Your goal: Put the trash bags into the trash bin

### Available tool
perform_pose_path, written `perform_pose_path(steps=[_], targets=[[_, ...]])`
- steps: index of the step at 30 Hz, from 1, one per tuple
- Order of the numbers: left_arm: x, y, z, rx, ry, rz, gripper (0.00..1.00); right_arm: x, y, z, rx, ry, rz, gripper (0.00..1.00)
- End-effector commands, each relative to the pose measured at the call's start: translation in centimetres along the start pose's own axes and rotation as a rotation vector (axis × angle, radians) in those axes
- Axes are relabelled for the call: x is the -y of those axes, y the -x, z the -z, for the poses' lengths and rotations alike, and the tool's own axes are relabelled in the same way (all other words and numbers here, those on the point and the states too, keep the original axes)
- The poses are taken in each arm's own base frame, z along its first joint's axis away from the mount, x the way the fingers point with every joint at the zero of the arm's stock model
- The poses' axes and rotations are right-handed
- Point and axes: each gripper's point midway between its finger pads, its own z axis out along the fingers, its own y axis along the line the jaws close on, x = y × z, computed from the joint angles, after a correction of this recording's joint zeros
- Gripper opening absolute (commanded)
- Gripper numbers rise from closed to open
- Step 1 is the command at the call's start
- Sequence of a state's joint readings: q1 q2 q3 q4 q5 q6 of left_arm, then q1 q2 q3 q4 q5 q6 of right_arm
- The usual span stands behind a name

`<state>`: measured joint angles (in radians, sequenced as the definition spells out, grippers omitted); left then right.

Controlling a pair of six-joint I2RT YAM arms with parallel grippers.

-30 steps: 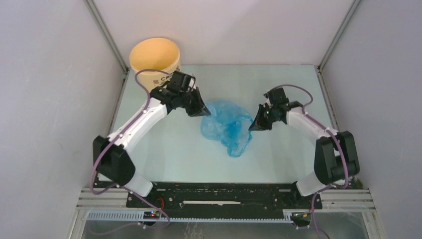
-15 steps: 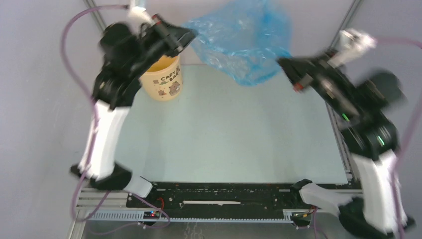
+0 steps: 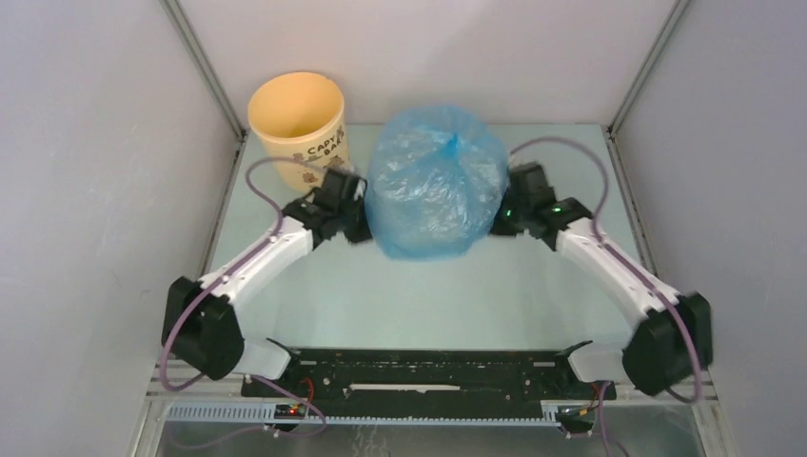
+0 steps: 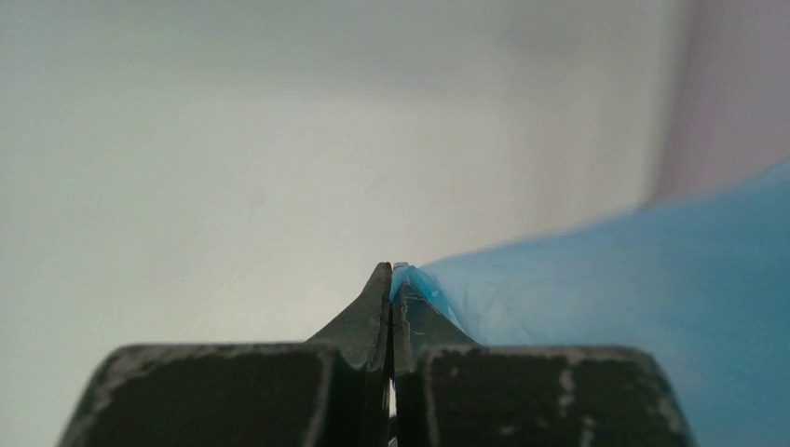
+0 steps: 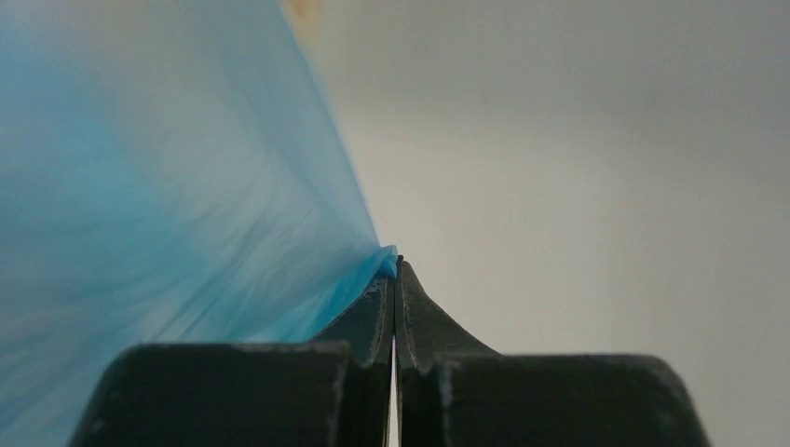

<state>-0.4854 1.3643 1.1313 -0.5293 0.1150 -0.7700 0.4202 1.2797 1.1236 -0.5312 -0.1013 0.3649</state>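
Crumpled on the desk [image 3: 428, 305] a second ago, the trash bag [image 3: 433, 186] now balloons mid-frame, pinched by our left claw [image 4: 391, 277] and right claw [image 5: 398, 272] (air-opened, we judge), ready for the trash bin [image 3: 319, 152] at upper left.

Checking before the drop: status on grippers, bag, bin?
Shut on bag edges: left gripper, right gripper. Bag ballooned between them, not in bin. Bin upright, far left; path looks open.
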Motion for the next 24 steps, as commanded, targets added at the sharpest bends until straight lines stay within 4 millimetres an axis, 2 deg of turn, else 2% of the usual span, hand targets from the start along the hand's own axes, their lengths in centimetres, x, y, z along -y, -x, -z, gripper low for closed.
perform_pose_path(steps=[1,4,7,9,12,14,15,17,18,19,21,22,24], targets=[[-1.8,-4.3,1.6,-0.117,0.018,-0.016,0.0,-0.3,-5.6,2.0,-0.21,0.027,-0.028,0.0],[-0.3,-3.2,2.8,-0.085,-0.025,-0.077,0.0,-2.1,-3.5,3.3,-0.129,0.122,-0.001,0.0],[4.4,1.1,5.5,-0.01,-0.117,-0.152,0.0,-4.0,1.1,5.8,-0.016,0.172,0.008,0.0],[8.7,5.1,8.7,0.077,-0.191,-0.186,0.0,-5.2,5.0,8.1,0.063,0.18,0.029,0.0],[15.5,11.7,15.5,0.27,-0.329,-0.217,0.0,-7.1,11.9,13.4,0.243,0.174,0.077,0.0],[20.0,15.6,22.0,0.438,-0.458,-0.231,0.0,-8.4,16.2,18.0,0.389,0.185,0.097,0.0],[22.0,17.0,25.3,0.519,-0.533,-0.238,0.0,-9.2,18.1,20.4,0.464,0.194,0.106,0.0],[25.2,18.5,31.5,0.663,-0.699,-0.26,0.0,-10.6,20.8,24.9,0.601,0.225,0.119,0.0],[26.0,18.7,33.7,0.718,-0.76,-0.26,0.0,-11.3,21.6,26.6,0.657,0.25,0.131,0.0],[26.2,18.9,35.0,0.763,-0.799,-0.248,0.0,-12.0,22.0,28.0,0.704,0.277,0.142,0.0],[25.4,19.2,36.0,0.842,-0.823,-0.189,0.0,-12.3,21.7,28.7,0.75,0.31,0.155,0.0],[24.3,19.2,35.0,0.849,-0.79,-0.159,0.0,-12.2,21.5,29.0,0.773,0.317,0.154,0.0],[21.1,18.7,30.5,0.807,-0.668,-0.077,0.0,-10.3,19.9,24.8,0.714,0.271,0.114,0.0]])
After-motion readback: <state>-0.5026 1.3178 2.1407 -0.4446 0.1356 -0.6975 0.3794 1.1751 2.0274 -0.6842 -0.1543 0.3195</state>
